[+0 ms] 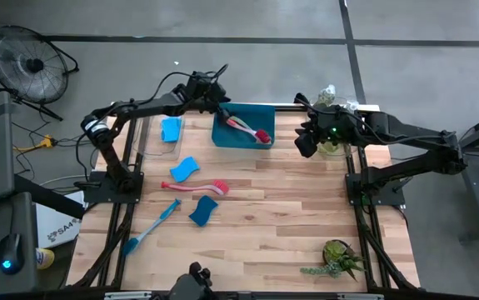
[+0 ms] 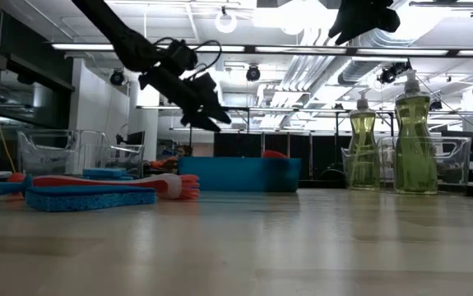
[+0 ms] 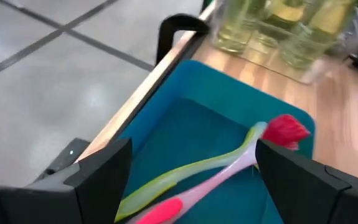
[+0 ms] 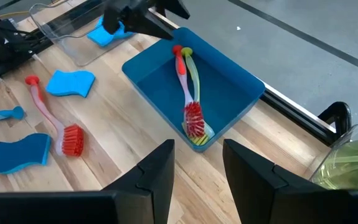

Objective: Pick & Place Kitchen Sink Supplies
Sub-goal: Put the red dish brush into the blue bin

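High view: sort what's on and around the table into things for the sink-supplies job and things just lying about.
For the job:
- blue sponges
- pink-red brush on the table
- blue brush
- brushes in the tray
- bottles of yellow-green liquid
- blue tray

Just lying about:
- spiky green plant
- fan on the floor

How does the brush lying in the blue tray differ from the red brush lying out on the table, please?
The brush in the tray rests inside the blue tray, under the open left gripper; the brush on the table lies on bare wood among blue sponges. The tray brush lies against a yellow-green brush; the table brush lies alone. Both have pink-red handles and red bristles.
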Available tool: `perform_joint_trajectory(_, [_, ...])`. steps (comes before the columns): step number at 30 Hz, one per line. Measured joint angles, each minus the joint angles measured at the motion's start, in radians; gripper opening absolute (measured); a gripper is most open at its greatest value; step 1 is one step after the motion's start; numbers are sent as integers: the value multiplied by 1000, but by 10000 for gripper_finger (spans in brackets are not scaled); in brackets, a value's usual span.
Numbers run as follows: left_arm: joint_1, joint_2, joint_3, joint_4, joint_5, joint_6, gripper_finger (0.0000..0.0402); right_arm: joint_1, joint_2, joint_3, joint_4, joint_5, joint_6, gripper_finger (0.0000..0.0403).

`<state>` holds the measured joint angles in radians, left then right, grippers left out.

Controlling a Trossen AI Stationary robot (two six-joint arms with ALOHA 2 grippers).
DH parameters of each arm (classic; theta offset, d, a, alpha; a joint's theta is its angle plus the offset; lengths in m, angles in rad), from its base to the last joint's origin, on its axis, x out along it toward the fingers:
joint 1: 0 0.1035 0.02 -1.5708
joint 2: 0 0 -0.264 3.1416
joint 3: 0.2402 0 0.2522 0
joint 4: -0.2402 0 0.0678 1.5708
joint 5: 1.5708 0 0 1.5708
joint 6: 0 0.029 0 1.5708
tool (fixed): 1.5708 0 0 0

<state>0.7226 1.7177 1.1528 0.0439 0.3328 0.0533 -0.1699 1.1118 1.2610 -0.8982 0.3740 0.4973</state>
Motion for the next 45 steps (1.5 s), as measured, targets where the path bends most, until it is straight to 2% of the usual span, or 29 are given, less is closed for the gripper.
perform_joint_trajectory(7, [-10,-99,28,-124,39,130,335,0,0,0,-3,-7,-6,130])
perform_joint_trajectory(14, [-15,-205,27,-320,82,228,335,0,0,0,-4,-18,-22,130])
perform_joint_trajectory(20, [-59,-278,27,-495,76,309,335,0,0,0,-5,-48,-33,130])
perform_joint_trajectory(33, [-230,-347,27,-779,-35,351,335,1,0,0,-5,-97,-77,130])
perform_joint_trajectory(41, [-362,-348,27,-954,-117,439,335,1,0,0,-4,-120,-121,130])
perform_joint_trajectory(45, [-413,-348,27,-1036,-189,494,335,1,0,0,-4,-131,-143,130])
